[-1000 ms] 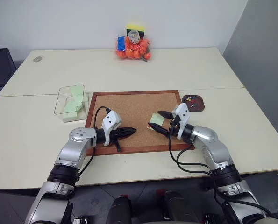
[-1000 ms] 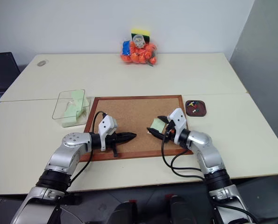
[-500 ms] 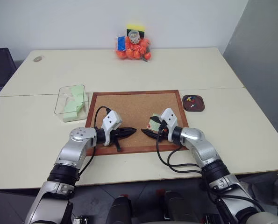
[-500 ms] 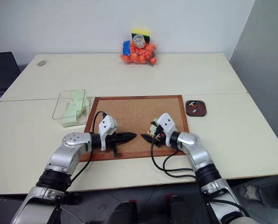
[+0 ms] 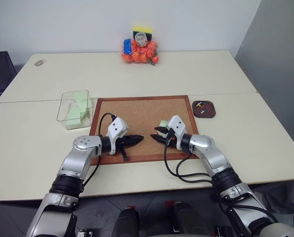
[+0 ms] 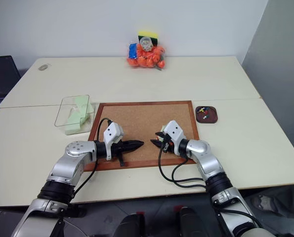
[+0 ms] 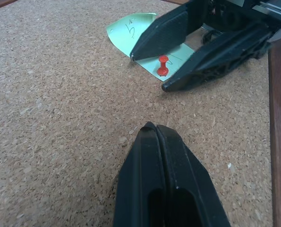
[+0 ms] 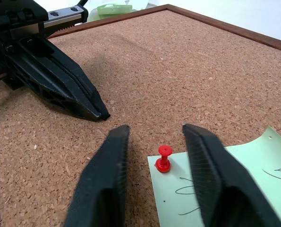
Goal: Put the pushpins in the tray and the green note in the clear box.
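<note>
Right gripper (image 8: pixel 152 130) fingers parted either side of red pushpin (image 8: pixel 163 158) in green note (image 8: pixel 234 179), not touching it, left gripper (image 7: pixel 152 127) clenched, empty, above cork board (image 7: pixel 60 118)

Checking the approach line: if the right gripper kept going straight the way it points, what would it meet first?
Probably the small red pushpin, standing between its parted jaws in the pale green paper note on the cork board. Right gripper.

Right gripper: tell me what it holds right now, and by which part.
Nothing yet. The right gripper stands open with a finger on each side of the red pushpin, touching neither side, and the pin stays stuck through the green note.
</note>
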Tool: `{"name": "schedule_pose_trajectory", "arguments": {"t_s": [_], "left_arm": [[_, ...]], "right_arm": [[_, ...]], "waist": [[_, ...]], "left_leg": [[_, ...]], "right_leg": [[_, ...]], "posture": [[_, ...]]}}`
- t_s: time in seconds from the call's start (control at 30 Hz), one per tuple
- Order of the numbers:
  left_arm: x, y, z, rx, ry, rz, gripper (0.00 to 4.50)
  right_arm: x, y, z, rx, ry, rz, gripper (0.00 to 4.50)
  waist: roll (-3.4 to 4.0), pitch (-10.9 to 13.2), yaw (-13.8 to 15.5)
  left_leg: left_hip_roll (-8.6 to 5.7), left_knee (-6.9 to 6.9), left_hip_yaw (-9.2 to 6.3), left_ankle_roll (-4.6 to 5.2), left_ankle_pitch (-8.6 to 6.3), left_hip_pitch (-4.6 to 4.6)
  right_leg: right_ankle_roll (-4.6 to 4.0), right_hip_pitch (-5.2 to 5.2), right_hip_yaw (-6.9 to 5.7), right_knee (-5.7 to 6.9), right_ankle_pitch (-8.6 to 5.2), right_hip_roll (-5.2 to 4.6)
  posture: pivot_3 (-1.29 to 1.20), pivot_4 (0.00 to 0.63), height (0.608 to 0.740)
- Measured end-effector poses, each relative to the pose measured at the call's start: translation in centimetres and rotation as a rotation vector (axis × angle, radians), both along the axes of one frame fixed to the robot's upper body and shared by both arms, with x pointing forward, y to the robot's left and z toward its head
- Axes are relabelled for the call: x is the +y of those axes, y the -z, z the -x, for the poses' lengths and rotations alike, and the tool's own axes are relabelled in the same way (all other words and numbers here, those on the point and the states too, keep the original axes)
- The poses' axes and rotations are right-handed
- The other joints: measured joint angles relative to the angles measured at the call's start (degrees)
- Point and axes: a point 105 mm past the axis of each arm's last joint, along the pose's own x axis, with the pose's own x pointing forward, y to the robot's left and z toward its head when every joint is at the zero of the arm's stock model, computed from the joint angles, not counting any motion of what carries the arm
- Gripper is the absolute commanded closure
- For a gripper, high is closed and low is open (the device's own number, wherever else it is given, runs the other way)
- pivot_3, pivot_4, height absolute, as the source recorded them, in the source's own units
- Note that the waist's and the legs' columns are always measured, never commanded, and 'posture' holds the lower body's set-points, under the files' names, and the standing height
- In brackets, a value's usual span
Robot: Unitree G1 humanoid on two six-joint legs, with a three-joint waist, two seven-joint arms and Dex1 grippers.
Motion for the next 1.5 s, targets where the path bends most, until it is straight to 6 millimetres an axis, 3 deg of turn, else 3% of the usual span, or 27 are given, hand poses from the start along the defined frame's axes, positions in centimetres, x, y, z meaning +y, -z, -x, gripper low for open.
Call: {"name": "schedule_pose_trajectory", "arguments": {"t_s": [0.13,0.2,0.63,0.83,1.0,1.13,1.5], "left_arm": [[0.0,0.0,-0.1,0.001,0.000,0.000,4.50],[0.0,0.0,-0.1,0.001,0.001,0.000,4.50],[0.0,0.0,0.0,0.001,0.002,0.000,4.50],[0.0,0.0,0.0,0.001,0.001,0.000,4.50],[-0.1,0.0,0.0,0.001,0.004,0.000,4.50],[0.0,-0.1,-0.1,0.004,0.000,0.006,4.50],[0.0,-1.8,-0.1,0.323,-0.094,0.315,2.63]], "right_arm": [[0.2,0.0,0.0,-0.003,0.001,0.000,4.32],[0.2,-0.1,-0.1,-0.004,0.004,0.000,4.48],[0.0,-0.4,0.0,-0.003,0.026,-0.030,4.48],[-0.1,-4.7,0.3,-0.118,0.024,-0.130,4.48],[-1.0,-3.4,0.5,-0.074,0.061,-0.118,4.48],[-1.4,-3.4,0.4,-0.073,0.073,-0.110,4.48],[-2.3,-4.0,1.2,-0.185,-0.015,0.011,4.50]], "waist": [[0.00,0.00,0.00],[0.00,0.00,0.00],[0.01,0.01,0.05],[0.01,0.00,0.06],[0.01,0.01,0.07],[0.01,0.01,0.13],[-0.08,0.18,0.26]], "left_leg": [[0.00,0.00,0.00,0.00,0.00,0.00],[0.00,0.00,0.00,0.00,0.00,0.00],[0.01,0.00,-0.02,0.00,0.00,-0.05],[0.02,-0.01,-0.03,0.00,0.00,-0.03],[0.01,-0.01,-0.02,0.00,0.00,-0.04],[0.01,-0.01,-0.03,0.00,0.00,-0.04],[0.00,0.01,-0.14,0.00,0.00,-0.16]], "right_leg": [[0.00,0.00,0.00,0.00,0.00,0.00],[0.00,0.00,0.00,0.00,0.00,0.00],[-0.01,-0.01,-0.02,0.00,0.00,0.01],[-0.01,-0.01,-0.03,0.00,0.00,0.01],[-0.03,-0.02,-0.02,0.00,-0.01,0.01],[-0.03,-0.02,-0.04,0.00,-0.01,0.01],[-0.03,-0.08,-0.16,-0.01,-0.02,0.03]], "posture": [[0.00,0.150,0.740],[0.00,0.150,0.740],[0.00,0.150,0.740],[0.00,0.150,0.740],[0.00,0.150,0.740],[0.00,0.150,0.740],[0.00,0.150,0.740]]}}
